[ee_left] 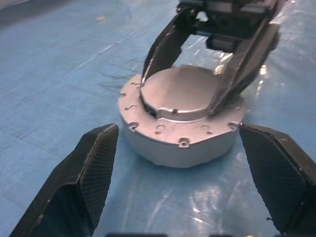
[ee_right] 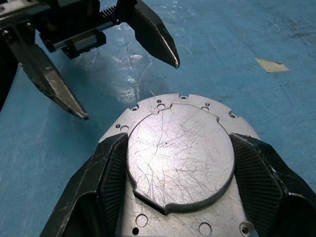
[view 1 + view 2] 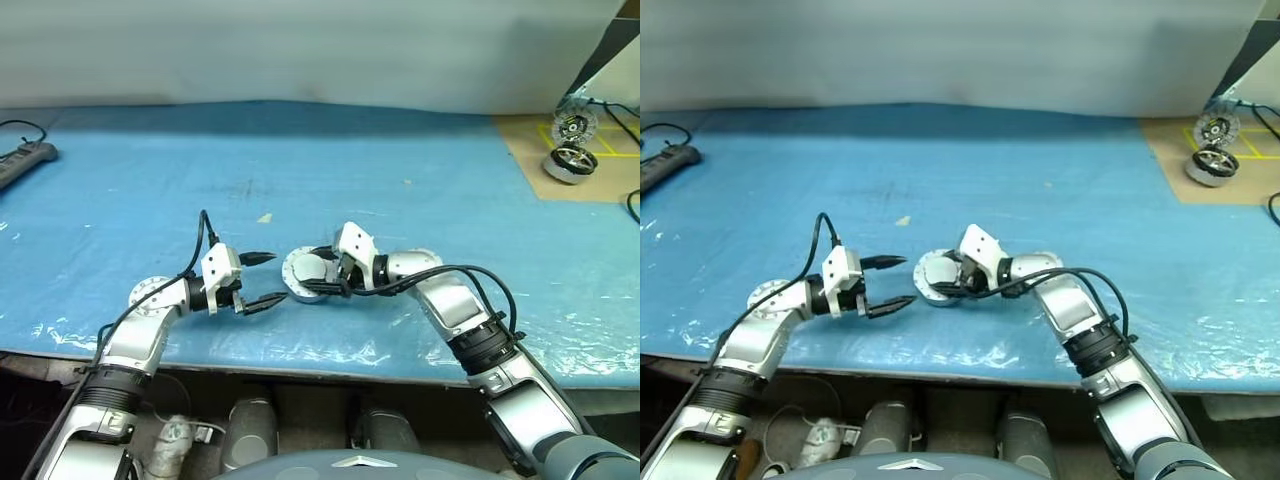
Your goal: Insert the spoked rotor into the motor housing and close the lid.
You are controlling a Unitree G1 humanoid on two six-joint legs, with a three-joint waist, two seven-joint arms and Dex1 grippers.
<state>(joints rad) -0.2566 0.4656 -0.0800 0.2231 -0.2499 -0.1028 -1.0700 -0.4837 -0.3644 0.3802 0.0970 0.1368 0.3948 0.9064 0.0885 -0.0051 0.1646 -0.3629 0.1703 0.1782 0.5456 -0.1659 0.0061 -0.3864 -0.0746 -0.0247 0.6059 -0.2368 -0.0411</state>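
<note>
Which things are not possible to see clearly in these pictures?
- Spoked rotor: whether it sits inside the motor housing cannot be told; the lid covers the top.
- Right gripper: whether its fingers press the lid is unclear.
- Round metal parts at the far corner: too small to identify.

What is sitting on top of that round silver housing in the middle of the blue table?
The lid lies on the motor housing, plain grey face up, with the right gripper straddling it. It covers the housing's inside, so whatever is in there cannot be seen.
</note>
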